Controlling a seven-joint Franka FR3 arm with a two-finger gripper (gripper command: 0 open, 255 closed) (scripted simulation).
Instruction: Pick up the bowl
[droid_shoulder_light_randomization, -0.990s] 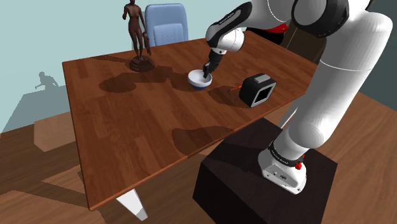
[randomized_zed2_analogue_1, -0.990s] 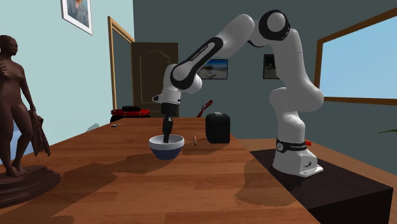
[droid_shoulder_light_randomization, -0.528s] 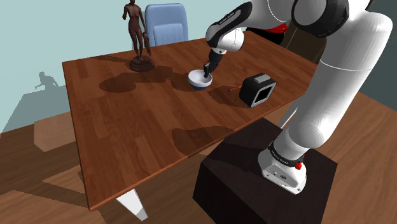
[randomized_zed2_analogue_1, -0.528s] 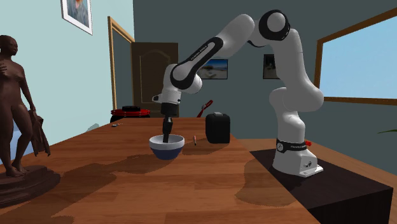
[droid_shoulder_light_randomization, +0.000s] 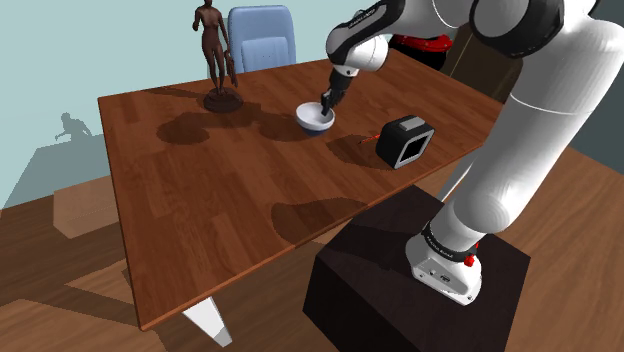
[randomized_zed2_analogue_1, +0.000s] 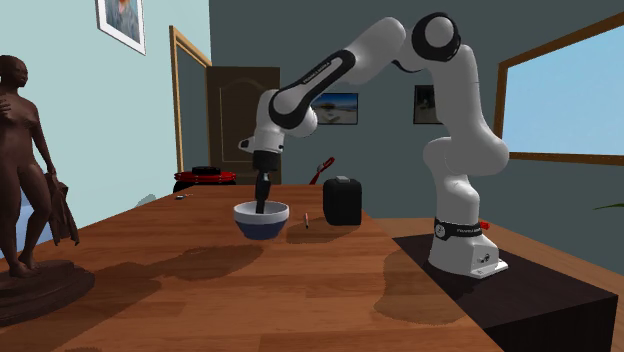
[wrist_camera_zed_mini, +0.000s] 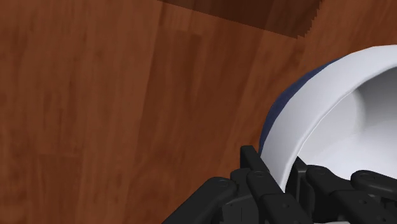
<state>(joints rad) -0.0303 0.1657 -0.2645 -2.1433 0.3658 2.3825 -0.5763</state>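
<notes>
The gripper (droid_shoulder_light_randomization: 326, 103) (randomized_zed2_analogue_1: 260, 205) (wrist_camera_zed_mini: 275, 170) has its jaws narrow, clamping the rim of the bowl (droid_shoulder_light_randomization: 312, 121) (randomized_zed2_analogue_1: 262, 223) (wrist_camera_zed_mini: 318, 121). The bowl, white inside and blue outside, hangs just above the table (droid_shoulder_light_randomization: 200, 200), near the box (droid_shoulder_light_randomization: 404, 140), on its statue (droid_shoulder_light_randomization: 215, 50) side.

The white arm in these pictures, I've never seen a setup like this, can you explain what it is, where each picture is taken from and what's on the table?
It is a robot arm on a dark stand beside a wooden table. The shoulder view looks down from beside the stand. The second exterior view looks across the table towards the arm. The wrist view comes from a camera on the hand. On the table are a brown statue, a black box and a bowl, white inside, dark blue outside. The black hand is shut on the bowl's rim, one finger inside, one outside.
</notes>
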